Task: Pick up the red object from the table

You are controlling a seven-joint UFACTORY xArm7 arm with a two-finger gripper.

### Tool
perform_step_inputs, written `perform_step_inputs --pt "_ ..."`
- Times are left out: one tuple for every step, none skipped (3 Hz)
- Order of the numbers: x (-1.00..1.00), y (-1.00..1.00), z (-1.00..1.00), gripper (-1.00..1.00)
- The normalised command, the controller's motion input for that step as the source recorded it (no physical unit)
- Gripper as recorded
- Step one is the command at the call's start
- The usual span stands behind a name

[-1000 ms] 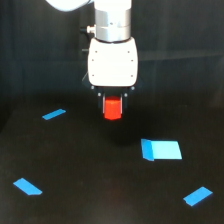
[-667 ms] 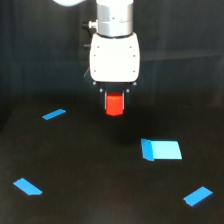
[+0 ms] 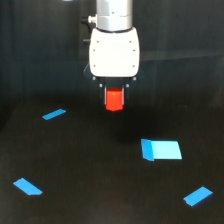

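Note:
The red object is a small red-orange upright cylinder held between the fingers of my gripper, under the white gripper body. The gripper is shut on it and holds it in the air above the black table. The dark fingers are hard to make out against the dark background. The cylinder's top shows below the gripper body.
A flat blue rectangular block lies on the table toward the exterior view's right. Small blue flat pieces lie at the left, the lower left and the lower right.
The gripper has risen with the red object in it, lifting it higher above the table. The blue pieces have not moved.

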Motion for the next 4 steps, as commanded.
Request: perform_step_inputs --pt "-0.1 0.02 0.1 -0.96" --pt "0.06 -0.02 0.09 -1.0" --pt "-0.08 -0.01 0.22 -1.0" --pt "-0.05 0.01 0.15 -0.97"
